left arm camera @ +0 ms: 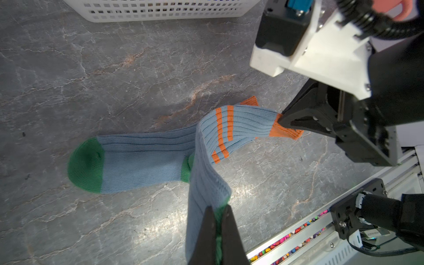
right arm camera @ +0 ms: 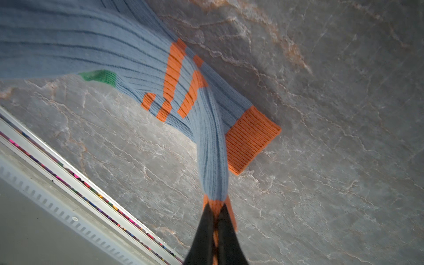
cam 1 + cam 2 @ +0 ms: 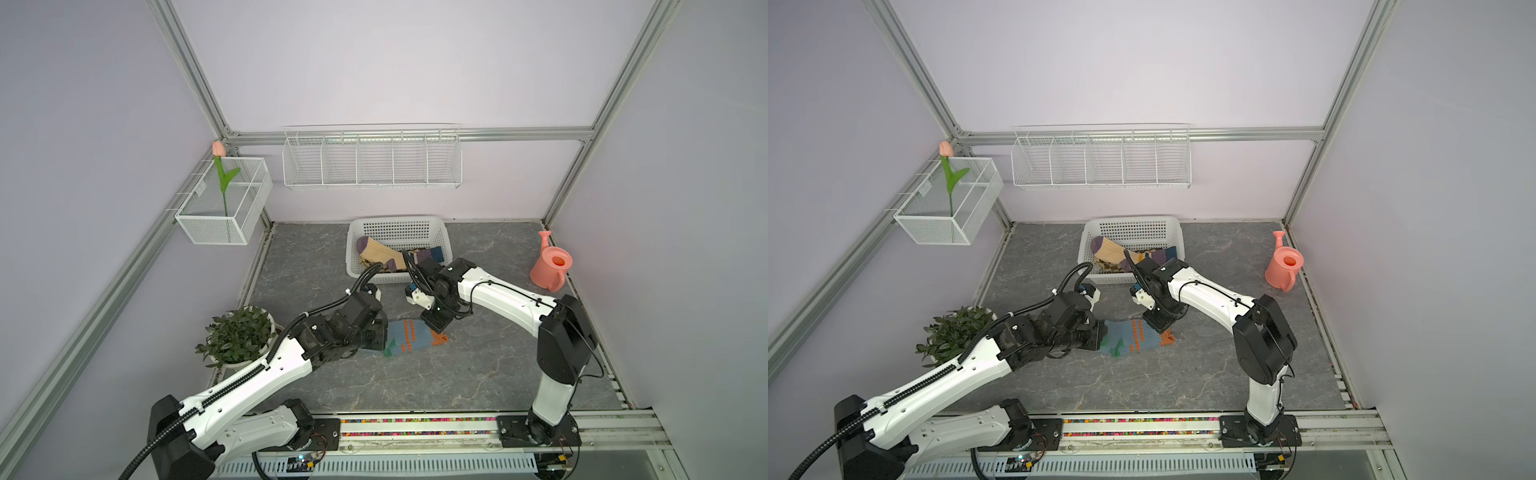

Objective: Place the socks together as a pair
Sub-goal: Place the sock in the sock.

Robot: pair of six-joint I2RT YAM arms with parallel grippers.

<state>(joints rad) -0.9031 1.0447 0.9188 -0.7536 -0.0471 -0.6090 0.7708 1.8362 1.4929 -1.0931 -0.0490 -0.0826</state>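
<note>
Two blue-grey socks with green toes and orange cuffs are at mid-table. One sock [image 1: 142, 165] lies flat on the marble top, its cuff [image 2: 250, 140] flat as well. The other sock [image 1: 241, 124] [image 3: 405, 336] [image 3: 1133, 338] hangs stretched just over it between both grippers. My left gripper [image 1: 219, 208] [image 3: 384, 338] is shut on its green toe end. My right gripper [image 2: 214, 206] [image 1: 281, 120] [image 3: 436, 330] is shut on its orange cuff. More socks [image 3: 378, 249], one cream striped with a purple toe, lie in the white basket [image 3: 399, 226] behind.
A pink watering can [image 3: 550, 266] stands at the back right and a potted plant [image 3: 239, 334] at the left, beside my left arm. A mesh box with a tulip [image 3: 224, 208] and a wire shelf [image 3: 372, 160] hang on the walls. A metal rail [image 3: 415, 426] runs along the front edge.
</note>
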